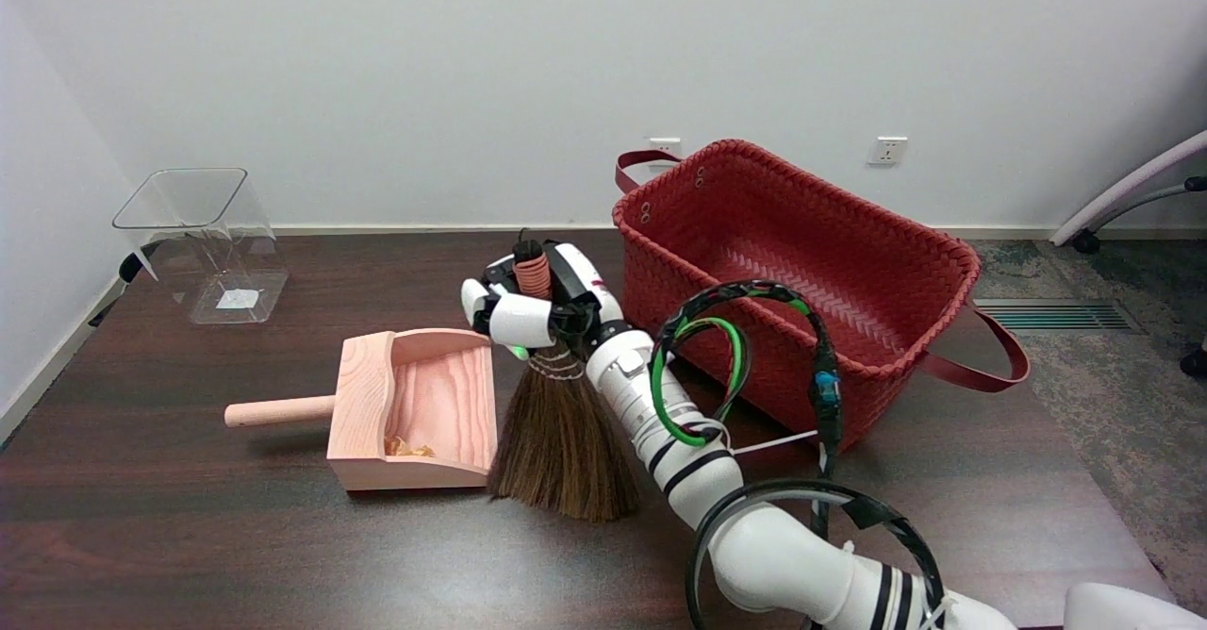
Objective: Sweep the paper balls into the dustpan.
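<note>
My right hand (537, 305) grips the handle of a small straw brush (561, 441), which hangs bristles down. The bristles touch the table just right of the dustpan's open mouth. The pale wooden dustpan (415, 408) lies left of the brush, its round handle (278, 411) pointing left. A small yellowish crumpled scrap (407, 446) lies inside the pan near its front corner. No paper ball shows on the table outside the pan.
A red woven basket (801, 281) with dark red handles stands to the right, close behind my forearm. A clear plastic bin (203, 239) sits at the back left. My arm's cable loops (745, 366) hang between the brush and the basket.
</note>
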